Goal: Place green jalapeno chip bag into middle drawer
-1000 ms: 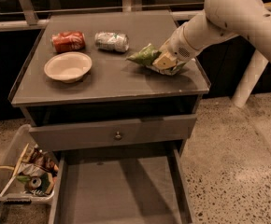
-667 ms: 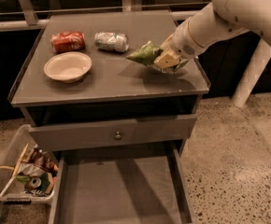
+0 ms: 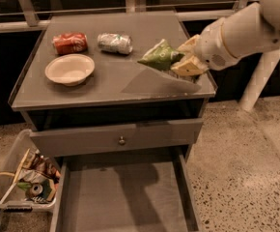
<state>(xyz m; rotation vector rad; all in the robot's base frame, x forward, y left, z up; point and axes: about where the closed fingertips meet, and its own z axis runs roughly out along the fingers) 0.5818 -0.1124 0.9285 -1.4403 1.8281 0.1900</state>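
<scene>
The gripper [image 3: 182,62] has its fingers [image 3: 189,69] squeezed tight on the green jalapeno chip bag [image 3: 159,57], which sticks out from them toward the silver can [image 3: 115,43], and the open middle drawer [image 3: 125,197] sits well below them.

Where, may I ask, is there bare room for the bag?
The middle drawer is bare. Up top, the front strip is free; bowl, red can and silver can crowd the left, the gripper with chip bag the right.

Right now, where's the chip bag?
Camera view, right side: chip bag held in the claw, over the cabinet top near its right edge, right of the silver can; the open drawer is below.
</scene>
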